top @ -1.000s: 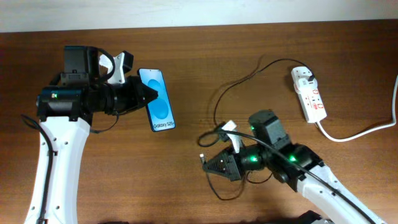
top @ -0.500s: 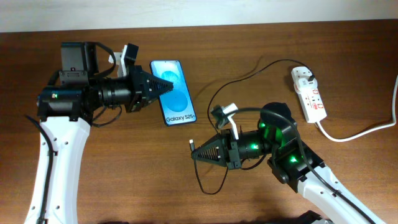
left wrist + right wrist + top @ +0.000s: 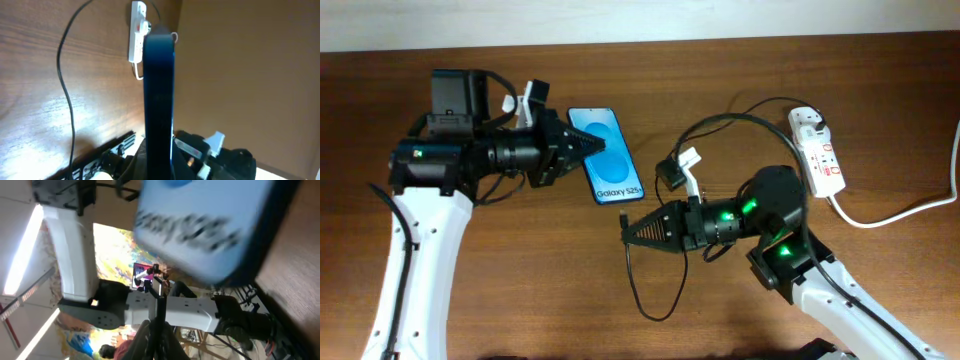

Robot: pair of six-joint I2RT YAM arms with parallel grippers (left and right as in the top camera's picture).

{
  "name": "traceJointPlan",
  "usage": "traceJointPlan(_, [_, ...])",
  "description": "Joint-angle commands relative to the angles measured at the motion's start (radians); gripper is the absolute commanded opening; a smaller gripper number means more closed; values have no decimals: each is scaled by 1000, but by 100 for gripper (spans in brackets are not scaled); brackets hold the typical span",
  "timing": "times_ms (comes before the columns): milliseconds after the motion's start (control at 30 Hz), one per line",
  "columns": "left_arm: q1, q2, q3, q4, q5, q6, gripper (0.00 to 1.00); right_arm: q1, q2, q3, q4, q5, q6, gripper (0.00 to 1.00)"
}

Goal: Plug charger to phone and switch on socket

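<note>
My left gripper (image 3: 596, 149) is shut on the phone (image 3: 608, 158) and holds it with its blue screen up and the "Galaxy S25+" end towards my right arm. In the left wrist view the phone (image 3: 159, 85) stands edge-on between the jaws of the left gripper (image 3: 159, 156). My right gripper (image 3: 631, 229) is shut on the charger's connector tip (image 3: 623, 217), a short way below the phone's lower end. In the right wrist view the tip (image 3: 159, 292) sticks out of the right gripper (image 3: 159, 330), below the blurred phone (image 3: 210, 225). The black cable (image 3: 720, 120) arcs towards the white socket (image 3: 817, 150).
The socket's thick white cord (image 3: 900, 210) runs off the right edge. A loop of the black cable (image 3: 650, 305) hangs in the air below my right gripper. The socket (image 3: 136, 31) and cable (image 3: 64, 75) also show in the left wrist view.
My left gripper has carried the phone to the right and a little up. My right gripper has moved up and left with the connector tip, closer to the phone's lower end.
</note>
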Motion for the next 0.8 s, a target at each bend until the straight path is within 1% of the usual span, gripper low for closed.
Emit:
traceJointPlan(0, [-10, 0, 8, 3, 12, 27, 0, 3, 29, 15, 5, -31, -14, 4])
traceJointPlan(100, [-10, 0, 8, 3, 7, 54, 0, 3, 32, 15, 48, -34, -14, 4])
traceJointPlan(167, [-10, 0, 8, 3, -2, 104, 0, 3, 32, 15, 49, -38, -14, 4])
traceJointPlan(533, [-10, 0, 8, 2, 5, 110, 0, 3, 48, 15, 42, -30, -14, 4])
traceJointPlan(667, [-10, 0, 8, 2, 5, 111, 0, 3, 48, 15, 41, -22, -61, 4])
traceJointPlan(767, [-10, 0, 8, 2, 5, 111, 0, 2, 48, 15, 42, -17, -63, 4])
